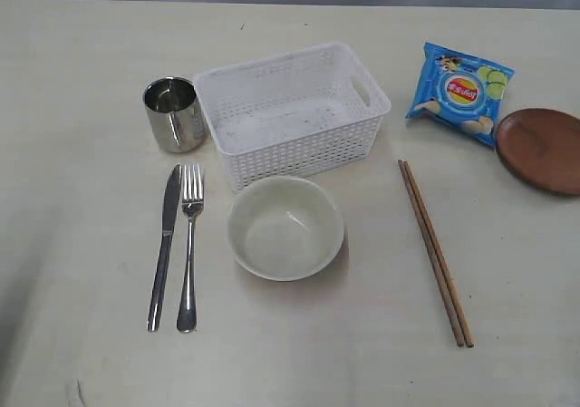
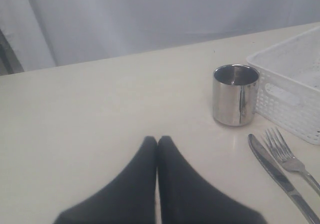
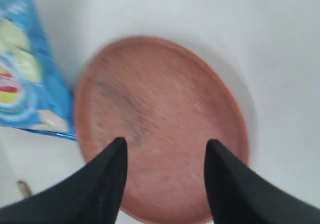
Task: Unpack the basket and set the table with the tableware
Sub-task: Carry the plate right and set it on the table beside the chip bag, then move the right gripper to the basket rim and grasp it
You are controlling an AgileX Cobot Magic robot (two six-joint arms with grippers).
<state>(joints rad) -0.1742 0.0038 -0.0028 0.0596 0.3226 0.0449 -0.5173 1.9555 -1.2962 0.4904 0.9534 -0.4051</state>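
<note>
The plate (image 3: 160,109), where is it and how does it look?
– Round, dark reddish-brown, faint grain, low rim; flat on the bench (image 1: 362,362) on the right arm's side, just beside the crisp bag (image 1: 460,92)
And handling?
– Probably stiff, light, smooth; lying flat, so I'd pinch its rim; right fingers (image 3: 100,189) hang spread above it, grasping nothing; left fingers (image 2: 135,184) are pressed together, empty

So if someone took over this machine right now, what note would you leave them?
Left gripper: shut, holding nothing, well away from the mug.
Right gripper: open, above the plate, which lies beside the crisp bag.
Basket: looks empty.
Laid out: knife, fork, bowl, chopsticks.
Left: probably bringing the plate into the setting.
</note>
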